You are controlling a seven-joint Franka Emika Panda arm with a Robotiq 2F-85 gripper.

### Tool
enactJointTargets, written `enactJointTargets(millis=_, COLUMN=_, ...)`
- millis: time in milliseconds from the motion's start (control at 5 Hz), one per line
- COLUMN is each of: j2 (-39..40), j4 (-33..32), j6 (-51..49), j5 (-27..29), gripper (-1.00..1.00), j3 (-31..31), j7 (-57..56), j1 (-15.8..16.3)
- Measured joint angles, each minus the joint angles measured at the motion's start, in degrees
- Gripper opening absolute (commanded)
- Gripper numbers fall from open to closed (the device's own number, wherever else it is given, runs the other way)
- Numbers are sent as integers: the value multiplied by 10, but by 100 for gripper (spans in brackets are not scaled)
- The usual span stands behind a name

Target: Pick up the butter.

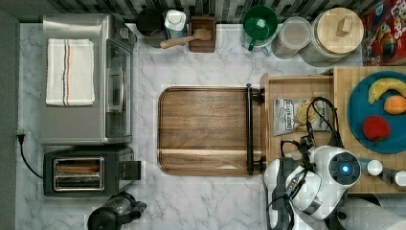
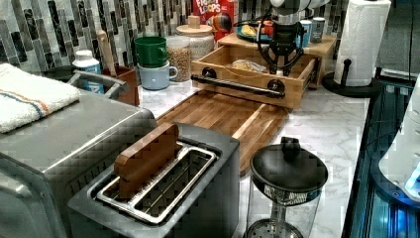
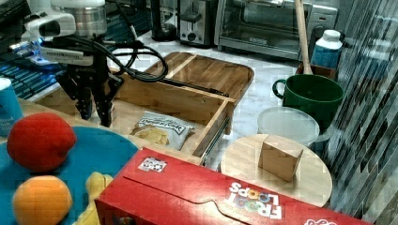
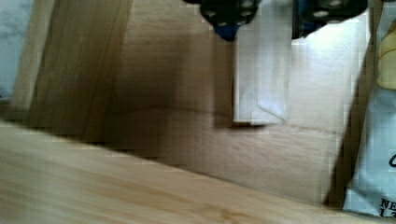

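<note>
White marble bench (image 1: 215, 201) — grey-veined, evenly lit — runs under everything; a wall of narrow grey, black and green mosaic tiles (image 2: 44, 29) backs it.

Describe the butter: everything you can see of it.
The butter is a slim, pale cream-white stick in what looks like folded paper wrap, with a triangular flap at its visible end. It lies flat on the floor of the open wooden drawer, beside the chip bag but apart from it. The tool is directly over it, one dark finger on each long side; whether they press it cannot be told.
</note>
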Motion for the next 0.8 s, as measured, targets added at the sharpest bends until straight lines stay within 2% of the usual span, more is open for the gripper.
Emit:
enactJointTargets(millis=200, j2=-8, j4=8, j6=-67, j5=-28, gripper=-100, j3=-2, j7=4, j1=8)
enactJointTargets(millis=400, j2=-20, j4=6, j6=-84, j5=-51, gripper=-100, j3=-2, j7=28, j1=22)
enactJointTargets(millis=600, j2=-29, j4=10, j6=-68, j5=-150, gripper=-100, j3=2, j7=73, j1=33)
enactJointTargets(millis=800, j2=-35, j4=34, j6=-128, j5=-164, gripper=-100, j3=7, j7=86, j1=44)
